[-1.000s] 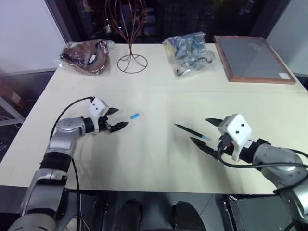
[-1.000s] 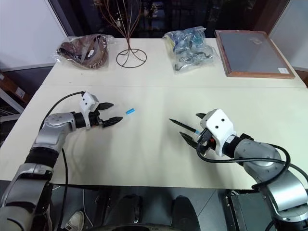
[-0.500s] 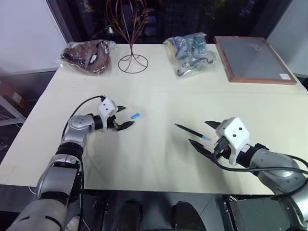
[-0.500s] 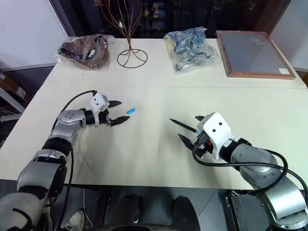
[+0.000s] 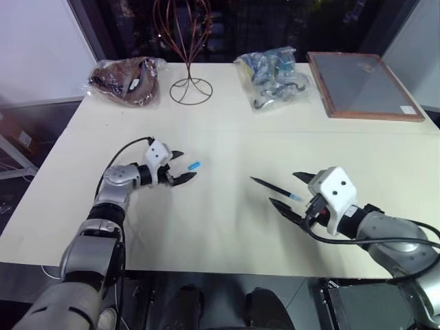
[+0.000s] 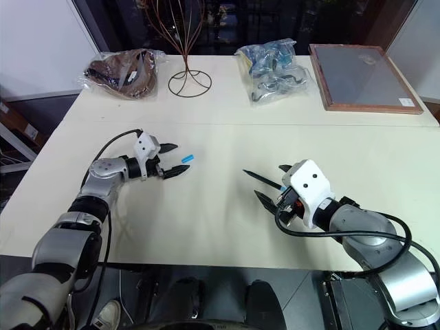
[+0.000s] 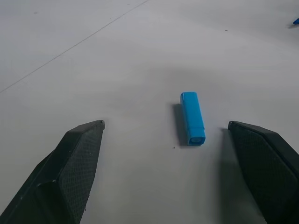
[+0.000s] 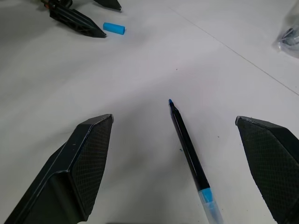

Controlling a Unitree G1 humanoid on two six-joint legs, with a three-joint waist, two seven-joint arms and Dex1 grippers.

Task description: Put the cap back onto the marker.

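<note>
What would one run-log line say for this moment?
left pincer: open, straddling cap | right pincer: open, straddling marker | cap: off, lying on table | nothing held

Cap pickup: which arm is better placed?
Left. The left gripper has open jaws either side of the cap; the right gripper faces the marker.

I see cream table [image 5: 227,227] w/ cap [image 5: 194,166] centre-left, marker [image 5: 273,188] right; far edge: two bags [image 5: 127,79] [image 5: 273,74], wire stand [image 5: 189,89], framed board [image 5: 361,86].
</note>
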